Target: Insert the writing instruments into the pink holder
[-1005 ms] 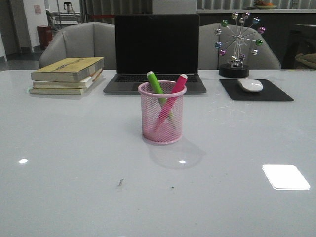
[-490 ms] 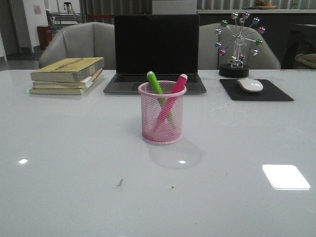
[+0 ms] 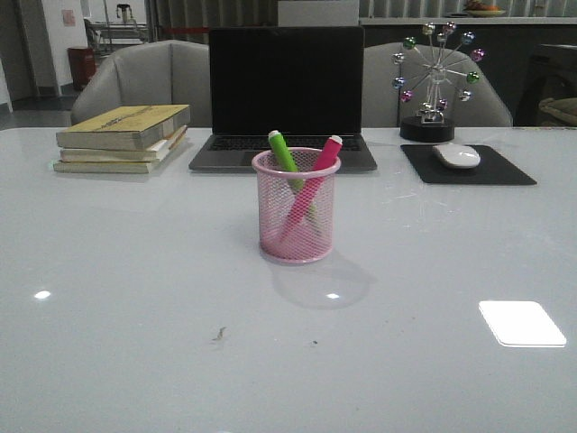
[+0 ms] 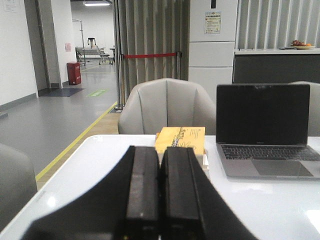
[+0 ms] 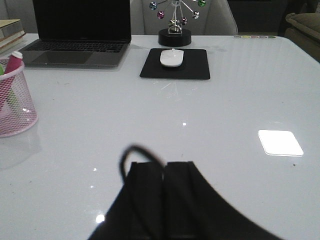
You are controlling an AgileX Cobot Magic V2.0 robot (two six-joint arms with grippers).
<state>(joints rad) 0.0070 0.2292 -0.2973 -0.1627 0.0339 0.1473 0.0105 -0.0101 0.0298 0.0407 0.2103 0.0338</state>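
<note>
The pink mesh holder (image 3: 296, 206) stands in front of the laptop (image 3: 285, 97), holding the lime green pen (image 3: 284, 152) and hot pink pen (image 3: 314, 176), both leaning on its rim. Bare table (image 3: 135, 298) surrounds it. Left gripper (image 4: 160, 187) and right gripper (image 5: 165, 187) fingers are pressed together, holding nothing

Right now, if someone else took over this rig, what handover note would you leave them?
Left claw: shut, empty, pulled back from the work area.
Right claw: shut, empty, low over bare table to the right of the holder.
Pink holder: upright mid-table, in front of the laptop.
Green pen and pink pen: both inside the holder, leaning crossed, tips above the rim.
Done: both pens inserted.
Left: nothing visible; no other pens in view on the table.
</note>
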